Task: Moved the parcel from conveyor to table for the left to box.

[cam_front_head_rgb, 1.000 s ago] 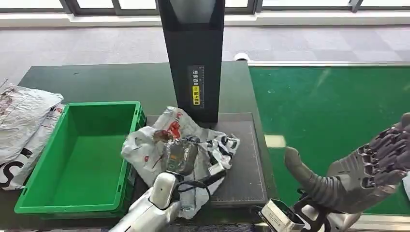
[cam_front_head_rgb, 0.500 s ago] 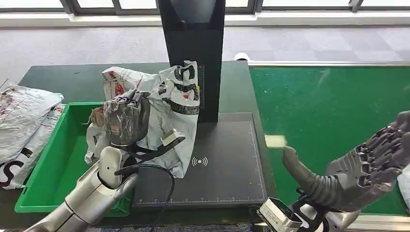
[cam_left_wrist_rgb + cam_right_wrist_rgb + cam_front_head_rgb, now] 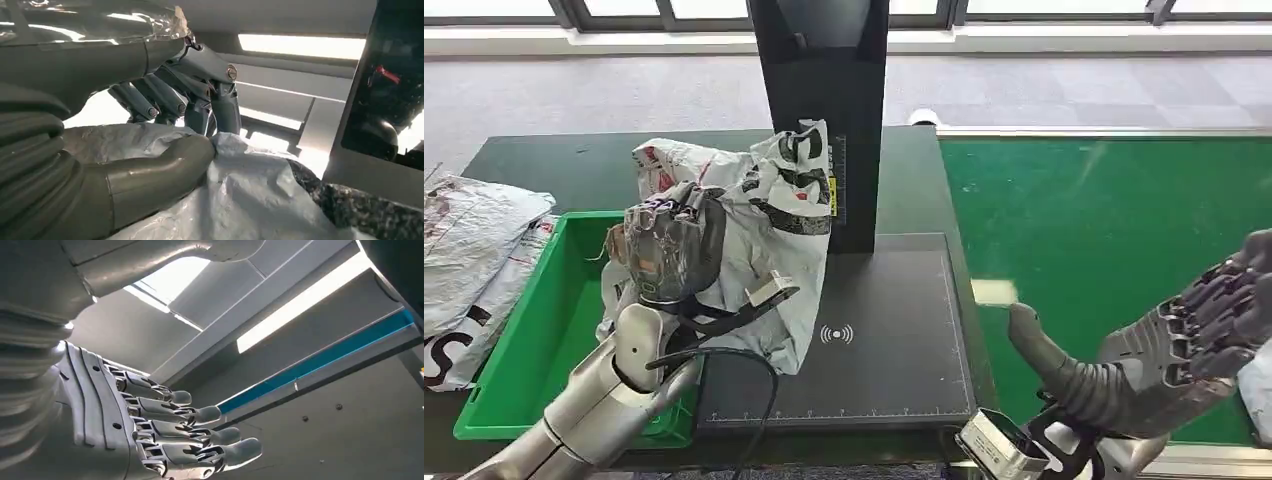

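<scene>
1. Left hand [image 3: 667, 247]: raised above the right edge of the green crate [image 3: 524, 380], fingers clamped on the parcel [image 3: 764, 215]. In the left wrist view the thumb and the darker fingers [image 3: 200, 100] pinch a fold of the pale wrapping between them.
2. Parcel: a crumpled white plastic mail bag with black and red print, held off the table. It hangs partly over the crate's right edge and partly over the dark scanning mat [image 3: 874, 340], and its top overlaps the front of the black upright column [image 3: 834, 90].
3. Right hand [image 3: 1184, 350]: held over the near part of the green conveyor belt [image 3: 1104, 220], holding nothing. Its fingers [image 3: 200, 435] are stretched out and slightly apart, and the thumb juts away to the side.
4. Surroundings: more white mail bags [image 3: 469, 260] lie on the dark table [image 3: 574, 170] to the left of the crate. A small pale label [image 3: 994, 291] lies on the belt close to the mat.
</scene>
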